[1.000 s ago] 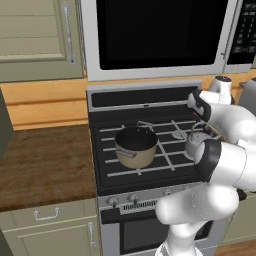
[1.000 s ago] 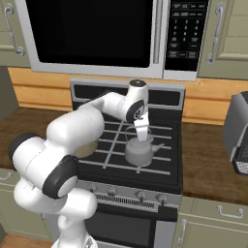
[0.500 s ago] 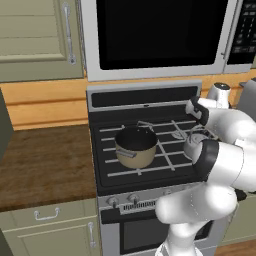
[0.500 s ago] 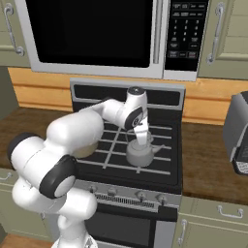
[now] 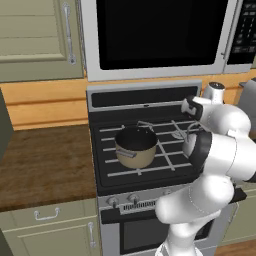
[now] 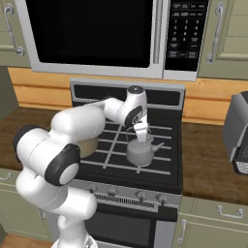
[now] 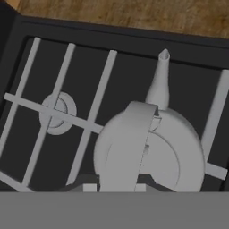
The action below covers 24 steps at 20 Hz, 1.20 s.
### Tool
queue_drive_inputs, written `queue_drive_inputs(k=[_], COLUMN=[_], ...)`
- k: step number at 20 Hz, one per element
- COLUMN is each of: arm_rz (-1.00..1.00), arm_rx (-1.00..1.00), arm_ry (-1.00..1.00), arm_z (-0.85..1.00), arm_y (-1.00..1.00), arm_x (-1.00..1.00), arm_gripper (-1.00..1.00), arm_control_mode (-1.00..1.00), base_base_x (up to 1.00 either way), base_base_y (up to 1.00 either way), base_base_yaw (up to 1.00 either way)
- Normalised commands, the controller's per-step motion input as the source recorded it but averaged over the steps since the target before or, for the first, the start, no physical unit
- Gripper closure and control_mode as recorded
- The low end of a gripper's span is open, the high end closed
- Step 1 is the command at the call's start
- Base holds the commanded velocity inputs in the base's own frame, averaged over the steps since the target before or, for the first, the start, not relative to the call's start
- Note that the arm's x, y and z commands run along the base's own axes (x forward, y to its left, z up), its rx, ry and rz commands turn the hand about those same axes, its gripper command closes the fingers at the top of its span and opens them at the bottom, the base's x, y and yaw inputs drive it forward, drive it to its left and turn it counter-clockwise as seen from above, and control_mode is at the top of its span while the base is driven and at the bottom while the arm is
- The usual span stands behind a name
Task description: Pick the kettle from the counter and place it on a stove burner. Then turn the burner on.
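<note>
I'm looking at a home kitchen: a black gas stove [image 5: 145, 150] with knobs along its front, a microwave [image 5: 155, 35] mounted above it, wooden counter [image 5: 42, 165] either side, pale green cabinets [image 5: 37, 37], a coffee machine on the right.

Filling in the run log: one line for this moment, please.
phase: placing | kettle: on stove grate, front-right | gripper: at handle, state unclear | saucepan: front-left burner | knobs untouched

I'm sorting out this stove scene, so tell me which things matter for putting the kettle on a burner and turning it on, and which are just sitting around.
Part of the job:
kettle
stove burner
stove knobs
gripper
counter

Just lying about:
saucepan
microwave
coffee machine
cabinets
</note>
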Motion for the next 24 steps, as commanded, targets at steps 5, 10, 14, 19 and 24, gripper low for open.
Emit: queue_drive_inputs(k=[5, 10, 14, 19, 24], arm_rz=[0.0, 0.0, 0.0, 0.0, 0.0], arm_rx=[0.0, 0.0, 0.0, 0.0, 0.0], arm_ry=[-0.01, 0.0, -0.01, -0.1, -0.25], arm_z=[-0.1, 0.0, 0.11, 0.47, 0.5], arm_y=[0.0, 0.0, 0.0, 0.0, 0.0], arm_x=[0.0, 0.0, 0.0, -0.22, -0.87], arm_gripper=[-1.0, -1.0, -1.0, -1.0, -1.0], arm_control_mode=[-1.0, -1.0, -1.0, -1.0, -1.0], base_base_x=[0.0, 0.0, 0.0, 0.0, 0.0], base_base_y=[0.0, 0.0, 0.0, 0.0, 0.0], base_base_yaw=[0.0, 0.0, 0.0, 0.0, 0.0])
